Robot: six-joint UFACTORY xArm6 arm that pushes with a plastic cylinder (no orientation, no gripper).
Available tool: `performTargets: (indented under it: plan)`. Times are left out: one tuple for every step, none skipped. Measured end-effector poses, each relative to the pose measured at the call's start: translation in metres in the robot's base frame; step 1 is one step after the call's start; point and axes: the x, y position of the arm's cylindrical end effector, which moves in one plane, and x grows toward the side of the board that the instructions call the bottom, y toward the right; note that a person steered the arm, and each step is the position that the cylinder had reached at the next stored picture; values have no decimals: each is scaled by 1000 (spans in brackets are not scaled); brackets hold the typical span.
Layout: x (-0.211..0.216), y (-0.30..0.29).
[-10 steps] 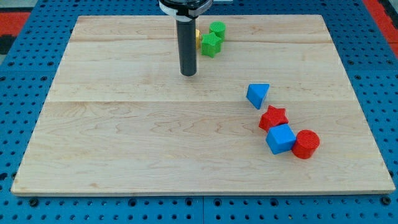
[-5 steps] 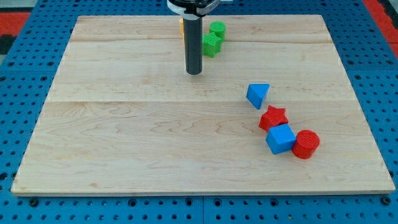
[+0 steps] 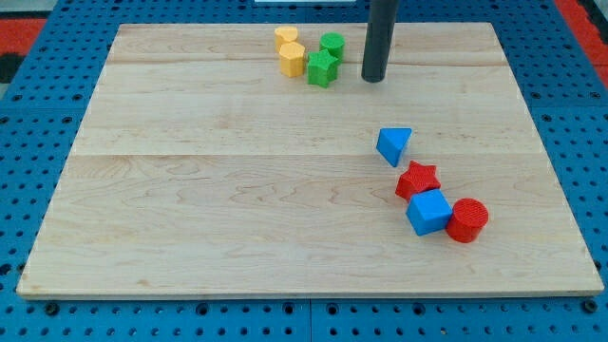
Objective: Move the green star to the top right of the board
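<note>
The end effector here is a plain dark rod with nothing to spread or press together, so it grips nothing; its tip [image 3: 373,80] rests on the bench [image 3: 190,199] near the view's top edge, just to the view's right of the green star [image 3: 322,68] and apart from it, with a strip of bare wood between the two. The green star sits a little to the view's right of the board's middle line, close to the top edge, touching or nearly touching a green cylinder [image 3: 332,45] that lies just above it toward the view's top. Just to the view's left of the green star stand two yellow blocks [image 3: 290,51], one behind the other, their shapes hard to make out beyond a rounded or many-sided outline. As a judgement, the task is barely begun: the green star is still far from the top right corner, and the tip stands on the side toward which the star should travel, so it would likely need to get round to the star's left side before a push could carry it rightward. Well below and to the view's right of the green star, and out of the way, lie a blue triangle [image 3: 393,144], a red star [image 3: 417,180], a blue cube [image 3: 429,212] and a red cylinder [image 3: 467,219] in a close chain.
</note>
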Motion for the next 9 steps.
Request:
performTargets:
  plan:
    - [-17, -28]
    - [-3, -42]
    - [28, -51]
    - [58, -45]
    - [76, -56]
    - [72, -113]
    - [41, -139]
    - [2, -137]
    - [3, -113]
